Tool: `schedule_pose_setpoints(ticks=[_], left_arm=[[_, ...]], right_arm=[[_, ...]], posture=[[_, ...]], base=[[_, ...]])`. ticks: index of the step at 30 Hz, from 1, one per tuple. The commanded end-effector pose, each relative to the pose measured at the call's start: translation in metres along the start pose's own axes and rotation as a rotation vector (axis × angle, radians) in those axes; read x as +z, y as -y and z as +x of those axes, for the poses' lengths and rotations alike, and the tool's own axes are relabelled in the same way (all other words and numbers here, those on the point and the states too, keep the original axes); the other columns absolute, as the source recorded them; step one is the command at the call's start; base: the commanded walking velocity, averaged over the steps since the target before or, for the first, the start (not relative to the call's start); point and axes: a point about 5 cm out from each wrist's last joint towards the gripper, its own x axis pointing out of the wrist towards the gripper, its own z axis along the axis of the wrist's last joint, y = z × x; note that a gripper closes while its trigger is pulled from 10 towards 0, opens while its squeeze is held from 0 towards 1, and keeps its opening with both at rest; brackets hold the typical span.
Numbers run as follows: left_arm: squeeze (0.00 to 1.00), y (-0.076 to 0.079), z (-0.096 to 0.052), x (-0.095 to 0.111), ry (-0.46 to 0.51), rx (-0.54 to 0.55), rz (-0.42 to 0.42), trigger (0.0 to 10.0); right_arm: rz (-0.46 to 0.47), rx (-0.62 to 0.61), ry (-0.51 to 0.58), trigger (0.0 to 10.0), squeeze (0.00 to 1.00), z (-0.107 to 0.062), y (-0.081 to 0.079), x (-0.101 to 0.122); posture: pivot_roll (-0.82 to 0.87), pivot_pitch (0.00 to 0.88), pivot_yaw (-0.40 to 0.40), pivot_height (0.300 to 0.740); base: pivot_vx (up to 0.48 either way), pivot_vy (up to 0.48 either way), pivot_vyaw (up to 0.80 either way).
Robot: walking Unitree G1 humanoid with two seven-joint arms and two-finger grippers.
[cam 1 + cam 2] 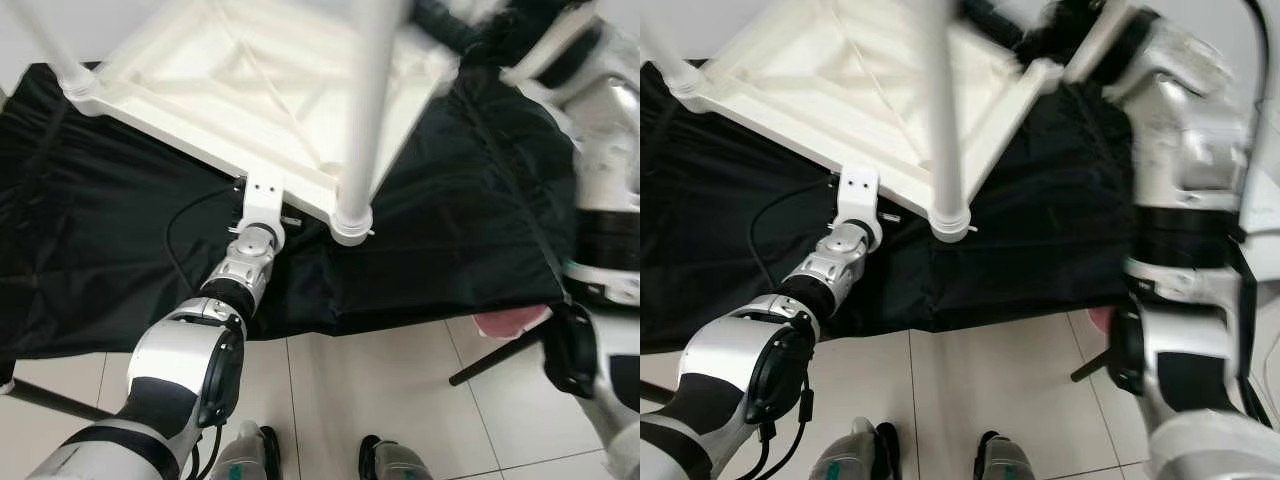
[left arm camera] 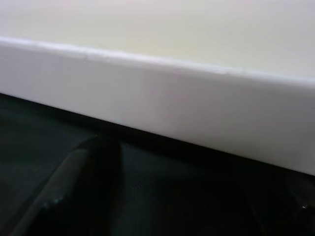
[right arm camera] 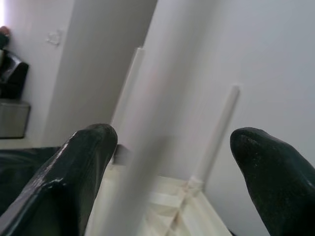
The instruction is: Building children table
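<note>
A white children's table point(image 1: 240, 90) lies upside down on a black cloth point(image 1: 90, 230), its legs pointing up. One leg point(image 1: 365, 110) rises from the near corner and another point(image 1: 50, 45) from the far left corner. My left arm point(image 1: 255, 250) reaches to the near rim. In the left wrist view my left gripper point(image 2: 197, 162) is open just short of the white rim point(image 2: 172, 103), low over the cloth. My right arm point(image 1: 1170, 90) is raised at the table's right side, blurred. My right gripper point(image 3: 172, 137) is open with a blurred white leg point(image 3: 142, 162) between its fingers.
The cloth hangs over a low platform, ending at a pale tiled floor point(image 1: 380, 380) where my feet point(image 1: 390, 460) stand. A thin black cable point(image 1: 180, 225) loops on the cloth near my left wrist. A black stand leg point(image 1: 495, 360) and something pink point(image 1: 510, 322) sit at the right.
</note>
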Motion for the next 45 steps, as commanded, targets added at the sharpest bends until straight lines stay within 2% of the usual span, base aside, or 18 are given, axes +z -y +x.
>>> schedule_pose_setpoints(ticks=[1, 3, 11, 16, 20, 22, 23, 24, 25, 26, 28, 30, 32, 33, 39, 40, 42, 45], left_arm=[[0.0, 0.017, -0.005, -0.025, -0.102, -0.18, 0.001, 10.0], [0.0, 0.013, -0.005, -0.025, -0.098, -0.174, -0.006, 10.0], [0.0, 0.003, -0.007, -0.032, -0.097, -0.153, -0.021, 10.0], [0.0, -0.015, -0.011, -0.035, -0.042, -0.114, -0.033, 10.0], [0.01, -0.026, -0.015, -0.036, 0.007, -0.118, -0.05, 10.0], [0.01, -0.026, -0.015, -0.036, 0.007, -0.118, -0.05, 10.0], [0.73, -0.033, -0.021, -0.035, 0.047, -0.134, -0.023, 10.0], [0.98, -0.043, -0.028, -0.031, 0.085, -0.146, 0.025, 10.0], [0.98, -0.043, -0.028, -0.031, 0.085, -0.146, 0.025, 10.0], [1.0, -0.054, -0.04, -0.024, 0.126, -0.155, 0.097, 10.0], [1.0, -0.058, -0.043, -0.021, 0.135, -0.152, 0.116, 10.0], [1.0, -0.072, -0.056, -0.007, 0.176, -0.144, 0.249, 10.0], [1.0, -0.072, -0.056, -0.007, 0.176, -0.144, 0.249, 10.0], [0.0, -0.079, -0.068, 0.003, 0.2, -0.175, 0.348, 10.0], [0.0, -0.083, -0.081, 0.011, 0.222, -0.197, 0.388, 10.0], [0.0, -0.086, -0.086, 0.014, 0.241, -0.189, 0.333, 10.0], [0.0, -0.088, -0.091, 0.017, 0.248, -0.187, 0.291, 10.0], [0.0, -0.091, -0.102, 0.019, 0.309, -0.092, 0.093, 10.0]], right_arm=[[-0.001, 0.027, 0.013, 10.0, 0.0, 0.003, -0.007, 0.002], [0.045, -0.005, -0.002, 10.0, 0.0, -0.004, -0.012, -0.01], [0.126, -0.058, -0.02, 10.0, 0.0, -0.013, -0.024, -0.026], [0.189, -0.229, -0.066, 10.0, 0.0, -0.028, -0.033, -0.055], [0.244, -0.305, -0.101, 10.0, 0.0, -0.038, -0.044, -0.075], [0.244, -0.305, -0.101, 10.0, 0.0, -0.038, -0.044, -0.075], [0.274, -0.329, -0.127, 10.0, 0.0, -0.044, -0.052, -0.086], [0.3, -0.344, -0.149, 10.0, 0.0, -0.048, -0.058, -0.094], [0.3, -0.344, -0.149, 10.0, 0.0, -0.048, -0.058, -0.094], [0.326, -0.353, -0.168, 10.0, 0.0, -0.052, -0.064, -0.1], [0.332, -0.355, -0.17, 10.0, 0.0, -0.053, -0.065, -0.1], [0.342, -0.383, -0.181, 10.0, 0.0, -0.055, -0.067, -0.106], [0.342, -0.383, -0.181, 10.0, 0.0, -0.055, -0.067, -0.106], [0.349, -0.421, -0.188, 10.0, 0.0, -0.057, -0.069, -0.112], [0.34, -0.47, -0.209, 10.0, 0.0, -0.06, -0.07, -0.12], [0.333, -0.517, -0.216, 10.0, 0.0, -0.063, -0.069, -0.123], [0.328, -0.55, -0.221, 10.0, 0.0, -0.066, -0.069, -0.125], [0.31, -0.705, -0.272, 10.0, 0.0, -0.073, -0.069, -0.136]], posture=[[-0.27, 0.171, 0.008, 0.74], [-0.26, 0.177, 0.012, 0.74], [-0.23, 0.18, 0.005, 0.74], [-0.21, 0.183, -0.004, 0.74], [-0.18, 0.193, -0.005, 0.74], [-0.18, 0.193, -0.005, 0.74], [-0.16, 0.2, -0.005, 0.74], [-0.16, 0.202, -0.004, 0.74], [-0.16, 0.202, -0.004, 0.74], [-0.14, 0.207, -0.003, 0.74], [-0.14, 0.207, -0.003, 0.74], [-0.12, 0.208, -0.004, 0.74], [-0.12, 0.208, -0.004, 0.74], [-0.11, 0.211, -0.002, 0.74], [-0.1, 0.211, 0.005, 0.74], [-0.1, 0.211, 0.005, 0.74], [-0.1, 0.211, 0.005, 0.74], [-0.07, 0.207, 0.004, 0.74]], base=[[0.0, 0.0, 0.0], [0.0, 0.0, 0.0], [0.0, 0.0, 0.0], [0.0, 0.0, 0.0], [0.0, 0.0, 0.0], [0.0, 0.0, 0.0], [0.0, 0.0, 0.0], [0.0, 0.0, 0.0], [0.0, 0.0, 0.0], [0.0, 0.0, 0.0], [0.0, 0.0, 0.0], [0.0, 0.0, 0.0], [0.0, 0.0, 0.0], [0.0, 0.0, 0.0], [0.0, 0.0, 0.0], [0.0, 0.0, 0.0], [0.0, 0.0, 0.0], [0.0, 0.0, 0.0]])
